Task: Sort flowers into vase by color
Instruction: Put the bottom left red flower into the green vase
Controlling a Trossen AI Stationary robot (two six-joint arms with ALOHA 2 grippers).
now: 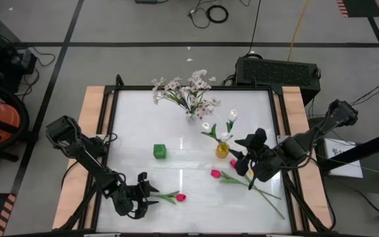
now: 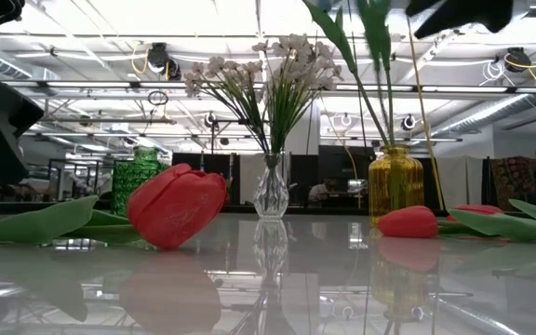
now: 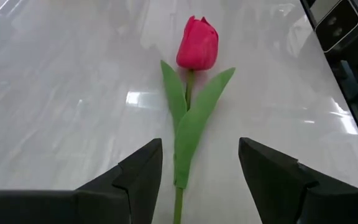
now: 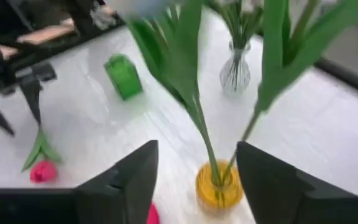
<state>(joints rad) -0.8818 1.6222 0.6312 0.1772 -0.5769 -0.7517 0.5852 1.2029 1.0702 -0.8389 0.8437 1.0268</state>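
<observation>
A pink tulip (image 3: 197,43) lies flat on the desk (image 1: 137,118), its stem between the left gripper's (image 3: 201,171) spread, empty fingers. Light, floppy: grip the stem. The right gripper (image 4: 197,168), open, hovers above the yellow vase (image 4: 219,185).

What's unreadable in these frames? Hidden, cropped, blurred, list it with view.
- White tulip blooms in the yellow glass vase: low view, cut off by the top edge; right wrist view, blurred.
- Right gripper: low view, only a dark edge at the top.
- Stem end of the magenta-pink tulip: left wrist view, cropped at the bottom between the left gripper's fingers.
- Green glass vase: low view, partly behind that tulip.
</observation>
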